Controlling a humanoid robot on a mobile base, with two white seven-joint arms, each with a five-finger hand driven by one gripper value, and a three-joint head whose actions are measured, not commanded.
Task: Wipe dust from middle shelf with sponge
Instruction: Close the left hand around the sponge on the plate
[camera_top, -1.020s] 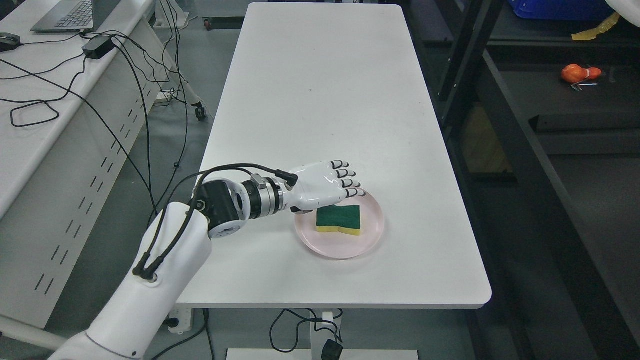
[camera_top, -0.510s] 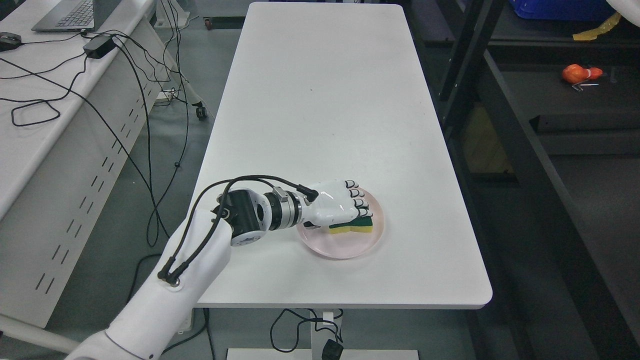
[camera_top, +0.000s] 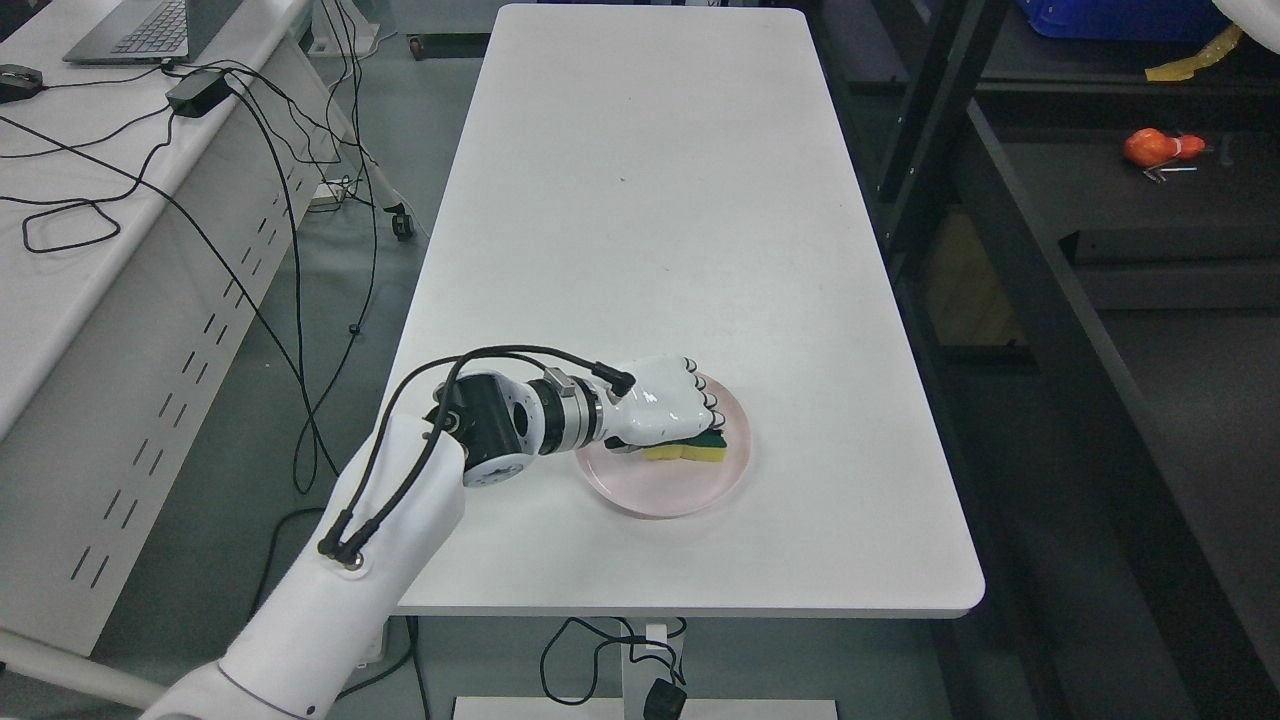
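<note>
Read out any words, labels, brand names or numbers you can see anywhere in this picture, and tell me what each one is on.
No text can be read.
Grey laptop: its keys are too small to read.
Green and yellow sponge, round pink plate, white rectangular table and white left hand: no print visible.

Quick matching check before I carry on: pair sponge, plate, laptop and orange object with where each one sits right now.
Things:
1. sponge
2. plate
3. laptop
4. orange object

Places:
A. dark shelf, far right
B. near end of white table
C. on plate, under left hand
D. side desk, top left

Pairs: 1-C, 2-B, 3-D, 4-A
</note>
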